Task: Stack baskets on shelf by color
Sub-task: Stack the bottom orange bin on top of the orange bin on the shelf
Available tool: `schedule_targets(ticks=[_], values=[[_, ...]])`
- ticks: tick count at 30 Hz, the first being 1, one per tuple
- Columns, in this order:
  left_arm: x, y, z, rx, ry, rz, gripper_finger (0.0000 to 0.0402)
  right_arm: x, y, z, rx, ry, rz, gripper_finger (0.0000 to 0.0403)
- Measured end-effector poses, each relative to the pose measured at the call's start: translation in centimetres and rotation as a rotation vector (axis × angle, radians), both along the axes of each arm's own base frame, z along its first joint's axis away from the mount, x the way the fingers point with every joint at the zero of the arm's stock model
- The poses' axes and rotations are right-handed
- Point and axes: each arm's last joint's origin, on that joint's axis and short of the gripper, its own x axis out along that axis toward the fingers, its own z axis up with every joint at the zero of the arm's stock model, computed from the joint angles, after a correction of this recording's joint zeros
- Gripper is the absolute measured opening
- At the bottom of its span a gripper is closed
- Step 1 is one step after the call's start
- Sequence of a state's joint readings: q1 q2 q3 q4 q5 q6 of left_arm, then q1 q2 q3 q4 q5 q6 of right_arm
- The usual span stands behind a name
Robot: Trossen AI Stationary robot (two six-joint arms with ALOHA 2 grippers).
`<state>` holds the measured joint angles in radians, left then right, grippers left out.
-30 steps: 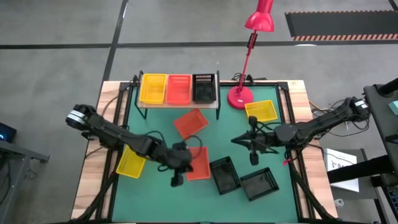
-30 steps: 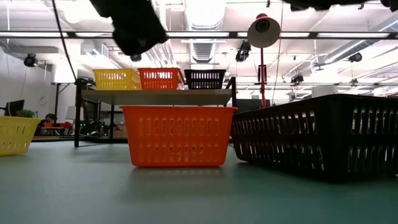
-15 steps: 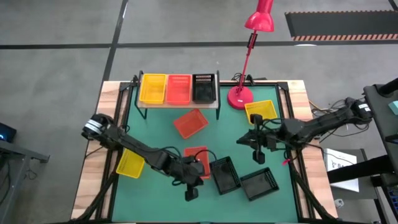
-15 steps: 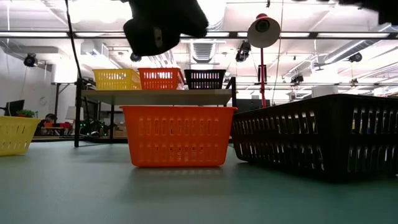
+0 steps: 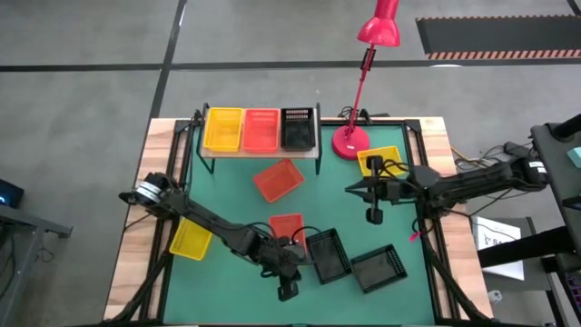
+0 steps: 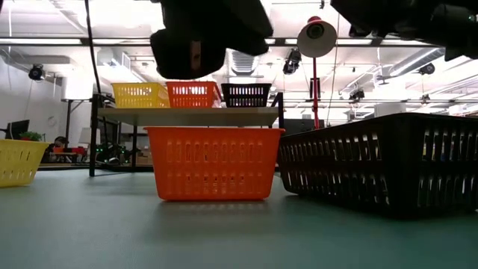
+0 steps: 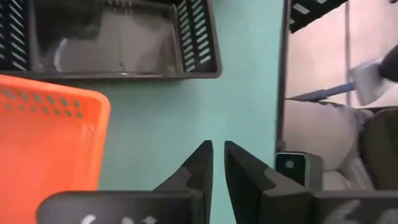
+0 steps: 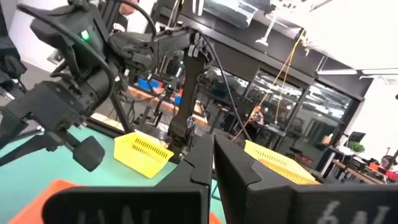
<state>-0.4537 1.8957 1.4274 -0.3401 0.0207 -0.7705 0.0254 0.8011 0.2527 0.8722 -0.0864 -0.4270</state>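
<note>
The left wrist view shows the left gripper [image 7: 217, 163] empty.

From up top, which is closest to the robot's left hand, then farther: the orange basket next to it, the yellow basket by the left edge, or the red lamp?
1. Orange basket, just beyond the left hand, near the table's middle.
2. Yellow basket, out at the left edge.
3. Red lamp, far back beside the shelf.

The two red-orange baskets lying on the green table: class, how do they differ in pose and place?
The farther red-orange basket sits turned at an angle near the shelf; the nearer red-orange basket lies square to the table edges, beside a black basket. The left gripper is by the nearer one, not the farther. Both are empty, open side up.
</note>
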Motion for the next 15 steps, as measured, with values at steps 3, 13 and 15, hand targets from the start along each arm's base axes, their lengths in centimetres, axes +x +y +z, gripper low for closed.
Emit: schedule_targets(ticks=[3,13,15], values=[[-0.5,-0.1,-0.2,0.006,0.033,-0.003,0.0048,-0.2,0.0,0.3,0.004,-0.015,0.001,0.0008],[-1.7,0.9,-1.4,0.187,0.120,0.083,0.0159,-0.3,0.0,0.3,0.010,-0.012,0.003,0.0008],[-1.7,1.0,-1.5,0.210,0.114,0.075,0.0171,-0.3,0.0,0.3,0.008,-0.009,0.002,0.0008]])
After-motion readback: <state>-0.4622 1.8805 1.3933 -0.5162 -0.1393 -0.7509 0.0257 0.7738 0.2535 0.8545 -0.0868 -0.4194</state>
